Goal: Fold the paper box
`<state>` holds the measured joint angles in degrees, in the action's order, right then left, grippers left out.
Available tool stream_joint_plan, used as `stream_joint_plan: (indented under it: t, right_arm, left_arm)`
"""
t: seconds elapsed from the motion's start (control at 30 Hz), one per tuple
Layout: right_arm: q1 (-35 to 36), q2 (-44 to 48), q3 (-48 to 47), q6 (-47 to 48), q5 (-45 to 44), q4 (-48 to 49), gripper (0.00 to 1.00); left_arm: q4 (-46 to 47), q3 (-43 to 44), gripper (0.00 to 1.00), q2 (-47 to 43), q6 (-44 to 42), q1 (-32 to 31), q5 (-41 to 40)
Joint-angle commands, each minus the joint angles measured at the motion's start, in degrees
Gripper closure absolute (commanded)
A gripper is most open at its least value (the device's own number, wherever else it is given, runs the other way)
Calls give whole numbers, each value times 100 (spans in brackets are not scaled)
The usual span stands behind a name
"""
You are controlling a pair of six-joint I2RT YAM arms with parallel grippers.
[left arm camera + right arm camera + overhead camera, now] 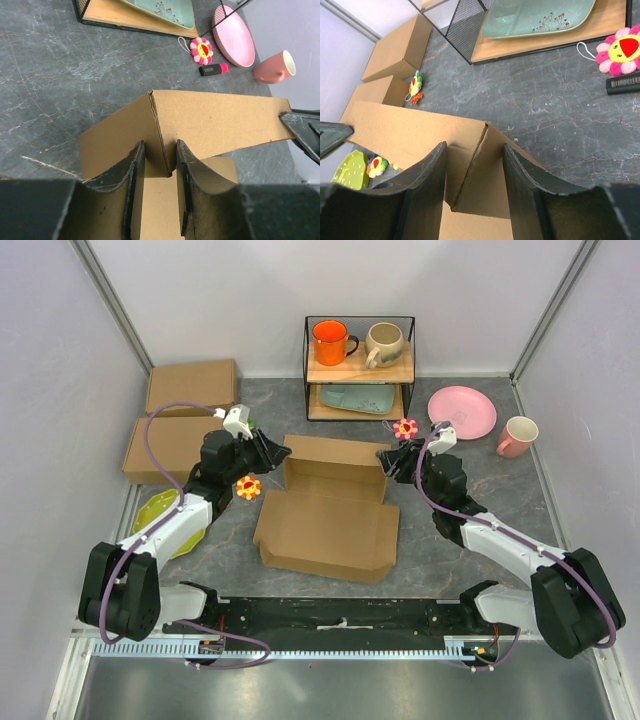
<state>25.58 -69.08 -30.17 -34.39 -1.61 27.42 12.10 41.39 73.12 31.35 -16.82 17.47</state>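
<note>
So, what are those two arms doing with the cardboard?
Two robot arms are folding a plain brown corrugated cardboard box that lies open in the middle of the grey stone-look table. Its back wall stands upright. The left tool straddles that wall's left corner and the right tool straddles its right corner. Whether they are actually pinching it is unclear.
</note>
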Motion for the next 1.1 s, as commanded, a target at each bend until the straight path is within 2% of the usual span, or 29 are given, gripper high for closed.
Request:
stream_joint_plan:
  t: [0.0,0.4,0.53,0.6,0.7,0.8,1.07]
  right_arm:
    - [-10,-615,539,-15,-59,-1160,55]
    - [-1,-712,1040,-287,-86,-923,56]
    - [8,-459,892,-314,-129,-1158,53]
    - [8,-265,716,-314,-190,-1370,48]
    - [8,69,224,-244,-375,-2028,41]
    - [-62,350,-242,-103,-499,-2433,37]
    - [-115,755,-1359,213,-656,-3277,33]
  left_arm:
    - [-261,-736,84,404,406,-67,-25]
    - [-23,-1466,89,361,767,-375,-719]
    - [-67,-1476,88,115,820,-384,-807]
    - [-382,-1265,88,-78,802,-392,-877]
    - [-848,-861,78,-289,697,-384,-1018]
    - [-1165,-510,63,-377,618,-384,-1132]
    - [-1807,334,46,-746,407,-366,-1562]
